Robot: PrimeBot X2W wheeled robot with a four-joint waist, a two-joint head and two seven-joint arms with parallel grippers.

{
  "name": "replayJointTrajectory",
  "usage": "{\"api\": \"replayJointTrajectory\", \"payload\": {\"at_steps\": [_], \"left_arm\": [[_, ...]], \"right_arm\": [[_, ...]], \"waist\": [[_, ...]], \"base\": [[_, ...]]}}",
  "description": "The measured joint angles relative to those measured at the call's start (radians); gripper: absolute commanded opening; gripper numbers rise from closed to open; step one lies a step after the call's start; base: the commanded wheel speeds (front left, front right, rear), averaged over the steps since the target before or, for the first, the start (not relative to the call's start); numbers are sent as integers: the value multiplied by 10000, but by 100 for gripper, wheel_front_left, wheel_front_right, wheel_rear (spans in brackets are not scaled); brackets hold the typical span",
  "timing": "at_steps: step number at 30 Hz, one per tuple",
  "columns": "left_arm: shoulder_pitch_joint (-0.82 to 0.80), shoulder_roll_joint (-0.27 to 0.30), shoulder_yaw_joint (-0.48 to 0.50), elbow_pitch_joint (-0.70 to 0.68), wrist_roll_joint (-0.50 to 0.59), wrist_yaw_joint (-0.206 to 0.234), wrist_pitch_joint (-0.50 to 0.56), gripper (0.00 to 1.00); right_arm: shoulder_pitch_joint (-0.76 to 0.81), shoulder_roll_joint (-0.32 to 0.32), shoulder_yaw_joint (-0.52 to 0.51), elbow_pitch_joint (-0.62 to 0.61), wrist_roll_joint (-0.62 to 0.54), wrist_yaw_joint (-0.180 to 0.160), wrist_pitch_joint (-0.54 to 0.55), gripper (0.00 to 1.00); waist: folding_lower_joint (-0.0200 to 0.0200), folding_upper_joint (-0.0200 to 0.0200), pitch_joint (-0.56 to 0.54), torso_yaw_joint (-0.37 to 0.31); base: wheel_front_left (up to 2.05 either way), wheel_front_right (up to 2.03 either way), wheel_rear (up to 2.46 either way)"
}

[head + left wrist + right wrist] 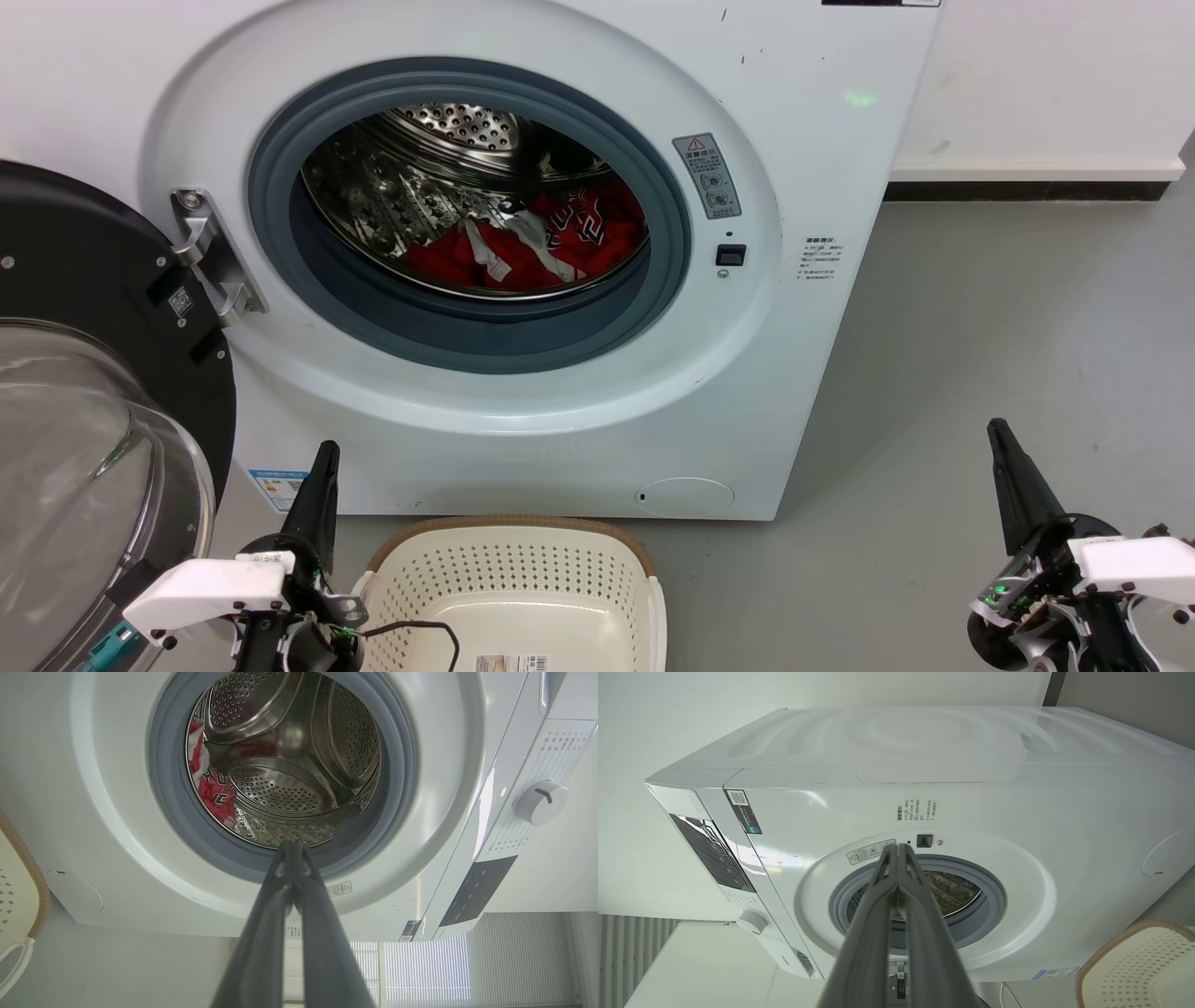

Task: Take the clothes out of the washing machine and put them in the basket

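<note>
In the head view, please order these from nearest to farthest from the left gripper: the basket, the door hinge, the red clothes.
1. The basket, right beside the left gripper.
2. The door hinge, above, on the washing machine front.
3. The red clothes, inside the drum.

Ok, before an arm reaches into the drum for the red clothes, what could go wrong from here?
The red fabric clothes lie low in the perforated steel drum, behind the grey rubber rim; an arm may catch on that lip.
The open black-framed glass door stands beside the left gripper, so a swing of that arm could strike it.
A thin black cable loops over the cream perforated plastic basket and might snag dropped clothes.
</note>
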Motion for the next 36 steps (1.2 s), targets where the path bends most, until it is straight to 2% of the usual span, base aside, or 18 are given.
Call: {"api": "replayJointTrajectory", "payload": {"at_steps": [19,20,28,36], "left_arm": [[0,0,0,0,0,0,0,0],[11,-2,-2,25,2,0,-6,100],[433,-36,-61,297,190,0,-213,100],[434,-35,-82,-205,1590,272,-571,100]], "right_arm": [[0,2,0,0,0,0,0,0],[14,2,0,21,2,0,-2,100],[446,10,15,384,-98,0,-190,100],[472,13,-54,46,-1465,0,-571,100]], "waist": [[0,0,0,0],[0,0,0,0],[0,0,4,2],[0,0,37,2]], "base": [[0,0,0],[0,0,0],[0,0,0],[0,0,0]]}}
